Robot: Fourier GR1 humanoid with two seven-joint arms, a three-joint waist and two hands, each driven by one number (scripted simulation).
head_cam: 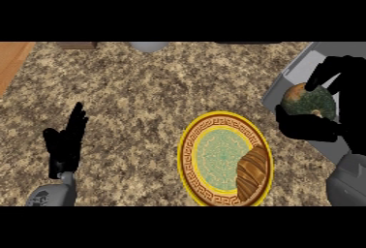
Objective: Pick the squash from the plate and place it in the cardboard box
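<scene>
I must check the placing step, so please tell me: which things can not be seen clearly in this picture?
- Squash, head view: the right robot hand curls round it and covers its right side.
- Cardboard box, head view: cut by the right edge and hidden behind that hand; its inside can be seen only in part.
- Grey round object, head view: cut off at the top, so it cannot be identified.

Even, moderately bright light falls across the speckled counter. No strong glare shows. The black hands appear as flat dark shapes without shading.
</scene>
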